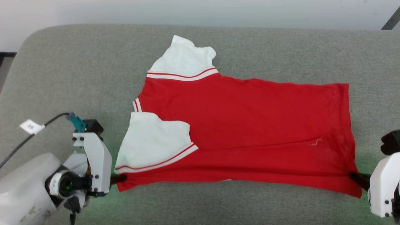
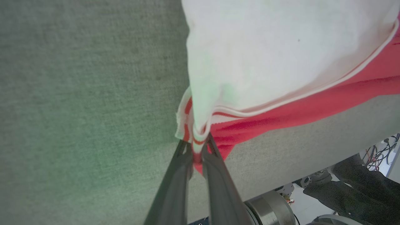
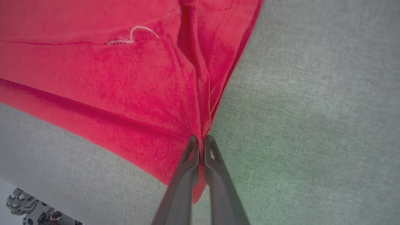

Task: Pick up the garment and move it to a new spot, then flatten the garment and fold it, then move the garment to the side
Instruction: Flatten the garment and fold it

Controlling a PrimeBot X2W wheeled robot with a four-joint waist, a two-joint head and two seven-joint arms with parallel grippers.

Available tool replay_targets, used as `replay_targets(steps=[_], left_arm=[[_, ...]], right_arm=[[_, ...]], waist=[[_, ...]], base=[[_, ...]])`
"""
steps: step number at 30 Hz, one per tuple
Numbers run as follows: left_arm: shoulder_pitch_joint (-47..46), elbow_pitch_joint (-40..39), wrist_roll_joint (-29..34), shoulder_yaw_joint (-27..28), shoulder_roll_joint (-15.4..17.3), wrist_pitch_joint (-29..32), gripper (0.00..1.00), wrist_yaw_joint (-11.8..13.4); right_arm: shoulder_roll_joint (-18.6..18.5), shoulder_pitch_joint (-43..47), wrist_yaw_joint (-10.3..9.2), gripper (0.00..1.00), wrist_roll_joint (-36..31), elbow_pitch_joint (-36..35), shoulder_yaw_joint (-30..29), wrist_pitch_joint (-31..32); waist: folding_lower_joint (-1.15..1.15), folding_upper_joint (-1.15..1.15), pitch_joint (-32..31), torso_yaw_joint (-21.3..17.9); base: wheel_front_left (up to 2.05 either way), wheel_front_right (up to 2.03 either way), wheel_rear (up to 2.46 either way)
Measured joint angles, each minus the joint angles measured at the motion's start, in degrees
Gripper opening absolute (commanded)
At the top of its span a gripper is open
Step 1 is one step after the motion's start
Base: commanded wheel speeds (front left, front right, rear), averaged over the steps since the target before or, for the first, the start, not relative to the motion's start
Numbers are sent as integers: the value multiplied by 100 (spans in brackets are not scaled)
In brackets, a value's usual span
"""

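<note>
Left jaws are clamped on a shoulder corner of the garment [image 1: 250, 125], right jaws on its hem corner

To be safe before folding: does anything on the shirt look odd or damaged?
A loose white thread curls out of the red shirt near its hem, like a pulled stitch.

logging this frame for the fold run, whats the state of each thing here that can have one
garment: spread on the grey cushion, plain red side up, near edge pinched at both corners
near sleeve: folded in over the red body
far sleeve: lying outward, flat
left hand: shut on the shoulder corner
right hand: shut on the hem corner
</note>
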Motion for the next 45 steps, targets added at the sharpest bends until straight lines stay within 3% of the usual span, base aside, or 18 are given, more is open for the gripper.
replay_targets(steps=[8,17,18,20,21,22,23,35,39,45], left_arm=[[255,-513,-157,-1,215,36,0,328],[379,-639,-211,19,246,-47,3,426],[379,-633,-210,32,242,-81,27,427],[379,-615,-209,51,237,-113,64,446],[376,-615,-204,57,238,-126,100,475],[369,-617,-189,65,241,-140,100,482],[355,-622,-189,87,245,-142,100,501],[-231,-921,22,374,623,-137,100,732],[-510,-1023,243,488,658,-278,100,688],[-996,-791,675,701,516,-760,100,361]], right_arm=[[86,270,0,0,35,-211,-69,201],[104,280,0,0,-5,-182,-47,125],[105,279,0,3,-26,-180,-40,78],[98,270,0,39,-51,-171,7,30],[100,259,0,58,-73,-158,21,-10],[98,244,0,95,-79,-144,30,-26],[92,226,0,100,-89,-140,40,-60],[182,125,-1,100,-242,-441,-42,-677],[267,1,-1,100,-468,-628,-111,-1289],[515,-272,-1,100,-934,-869,-169,-2699]], waist=[[0,0,90,-54],[0,0,109,-56],[0,0,103,-52],[0,0,89,-48],[0,0,80,-49],[0,0,71,-49],[0,0,59,-49],[0,0,-68,-135],[0,0,-70,-226],[0,0,-6,-420]], base=[[0,0,0],[0,0,0],[0,0,0],[0,0,0],[0,0,0],[0,0,0],[0,0,0],[0,0,0],[0,0,0],[0,0,0]])
